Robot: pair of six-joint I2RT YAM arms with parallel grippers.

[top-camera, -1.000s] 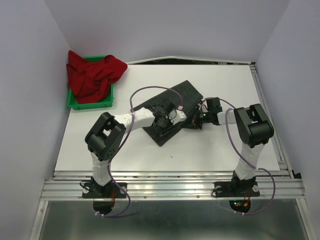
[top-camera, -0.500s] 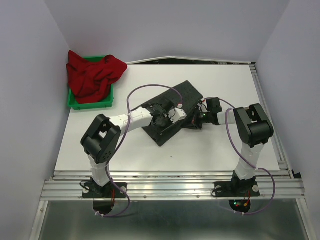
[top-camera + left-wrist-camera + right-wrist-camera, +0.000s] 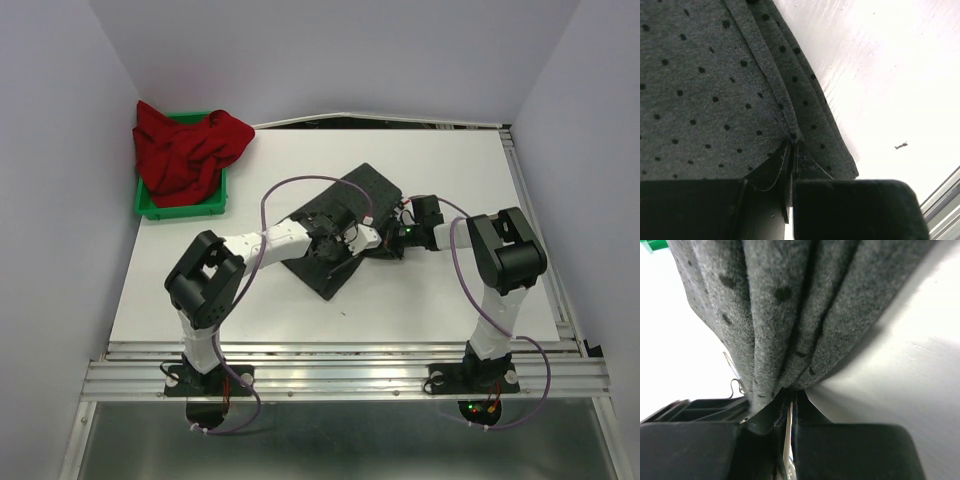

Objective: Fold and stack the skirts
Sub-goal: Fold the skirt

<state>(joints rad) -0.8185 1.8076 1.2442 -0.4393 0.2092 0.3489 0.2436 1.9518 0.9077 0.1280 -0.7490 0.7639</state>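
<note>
Near the middle of the table [image 3: 450, 290], the charcoal dotted skirt [image 3: 372, 187] is pinched along a hem ridge by the left gripper [image 3: 790, 148] and at bunched folds by the right gripper [image 3: 788, 396], both clamped tight. If it is pulled unevenly, the thin pinch could be lost and the fold skewed. The red skirt [image 3: 185, 150] is heaped over the green bin [image 3: 150, 208] at the far-left corner.

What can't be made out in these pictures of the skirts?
- Top view: where the left pincer and right pincer grip the dotted skirt, under the arms' wrists.
- Top view: inside of the green bin, covered by the heaped red skirt.
- Left wrist view: that skirt's outline, cut by frame edges.
- Right wrist view: anything behind the bunched cloth, which fills about a third of it.
</note>
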